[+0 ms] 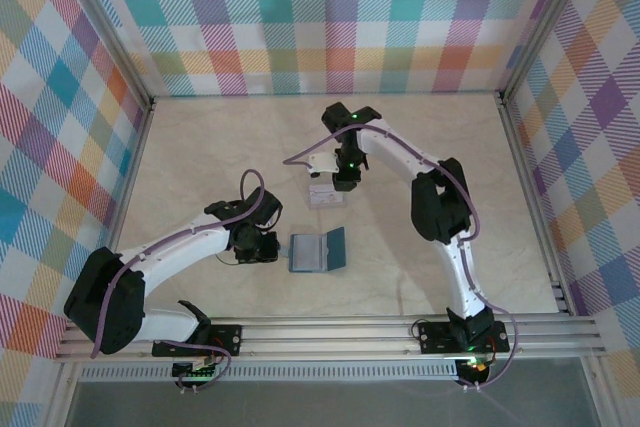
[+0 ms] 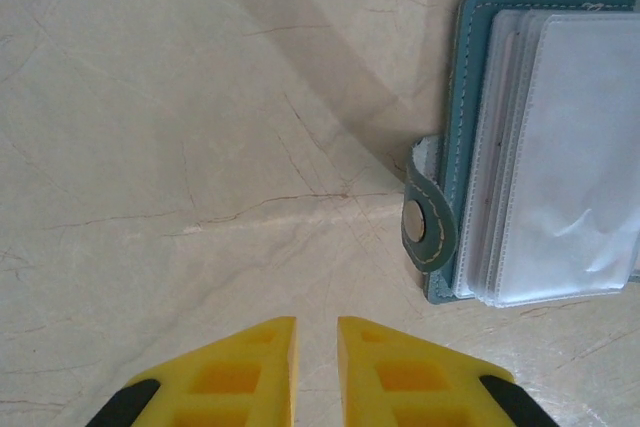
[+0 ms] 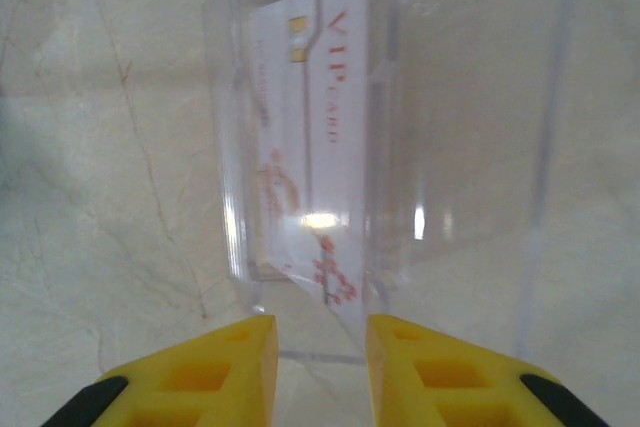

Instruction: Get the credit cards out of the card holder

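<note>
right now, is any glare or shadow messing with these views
Right wrist view: a bright glare spot and reflections on the clear plastic stand, though the card inside is readable. Left wrist view: a soft diagonal shadow crosses the table toward the card holder, whose clear sleeves look washed out. Top external view: even light.

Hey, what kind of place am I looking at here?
Probably a robot lab test cell: left arm and right arm bolted to a metal rail, plaid walls around a marble-look table.
</note>
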Available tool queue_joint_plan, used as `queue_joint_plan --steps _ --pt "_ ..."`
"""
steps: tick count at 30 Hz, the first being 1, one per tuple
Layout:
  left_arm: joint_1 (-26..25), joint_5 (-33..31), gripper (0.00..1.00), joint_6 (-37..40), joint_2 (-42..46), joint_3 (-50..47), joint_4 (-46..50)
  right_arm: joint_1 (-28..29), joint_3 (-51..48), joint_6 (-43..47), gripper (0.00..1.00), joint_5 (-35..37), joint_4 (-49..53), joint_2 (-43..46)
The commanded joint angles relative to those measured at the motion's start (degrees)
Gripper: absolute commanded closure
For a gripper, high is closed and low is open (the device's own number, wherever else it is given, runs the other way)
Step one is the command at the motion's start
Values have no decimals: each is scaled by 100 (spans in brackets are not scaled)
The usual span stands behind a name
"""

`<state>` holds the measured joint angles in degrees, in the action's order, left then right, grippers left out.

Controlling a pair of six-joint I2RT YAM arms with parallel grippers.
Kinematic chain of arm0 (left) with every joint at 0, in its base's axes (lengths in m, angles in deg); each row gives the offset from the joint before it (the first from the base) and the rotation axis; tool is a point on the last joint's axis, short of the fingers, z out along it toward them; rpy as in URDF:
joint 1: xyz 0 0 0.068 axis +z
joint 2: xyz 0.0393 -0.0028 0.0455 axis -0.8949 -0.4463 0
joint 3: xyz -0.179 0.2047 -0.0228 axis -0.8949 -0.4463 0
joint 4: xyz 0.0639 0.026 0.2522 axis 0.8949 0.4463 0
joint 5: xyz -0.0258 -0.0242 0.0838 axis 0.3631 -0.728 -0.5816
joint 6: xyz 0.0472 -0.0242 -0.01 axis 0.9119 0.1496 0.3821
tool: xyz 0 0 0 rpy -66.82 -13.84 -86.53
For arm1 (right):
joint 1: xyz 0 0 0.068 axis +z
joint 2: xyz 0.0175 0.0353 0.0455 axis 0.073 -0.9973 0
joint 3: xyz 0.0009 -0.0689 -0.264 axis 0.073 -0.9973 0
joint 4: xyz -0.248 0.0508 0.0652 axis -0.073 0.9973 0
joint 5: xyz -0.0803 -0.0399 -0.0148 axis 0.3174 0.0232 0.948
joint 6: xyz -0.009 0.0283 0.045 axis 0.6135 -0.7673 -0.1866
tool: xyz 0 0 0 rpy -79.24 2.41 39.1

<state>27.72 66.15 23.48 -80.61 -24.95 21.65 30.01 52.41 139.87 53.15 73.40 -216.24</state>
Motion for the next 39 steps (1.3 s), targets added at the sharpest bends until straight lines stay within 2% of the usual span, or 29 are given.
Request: queue_joint_plan --steps 1,6,15,19,30,35,39 --pt "70 -3 82 50 -45 -28 65 -2 -114 66 69 -3 -389 404" --pt "74 26 82 49 -19 -6 42 34 -151 -29 67 -129 -528 495" --pt "70 179 82 27 -66 -36 -77 315 -833 -143 60 95 -1654 543" --pt "73 172 81 30 -46 -55 -51 386 -951 -129 55 186 -1775 429" --pt "75 190 82 35 -12 -65 -67 468 -1358 -118 49 236 -2004 673" --pt "72 352 82 0 33 -34 -182 542 -1513 -800 48 115 -2136 1198" --pt "72 455 82 7 25 14 -247 586 -1724 -2216 49 -117 -2301 1684"
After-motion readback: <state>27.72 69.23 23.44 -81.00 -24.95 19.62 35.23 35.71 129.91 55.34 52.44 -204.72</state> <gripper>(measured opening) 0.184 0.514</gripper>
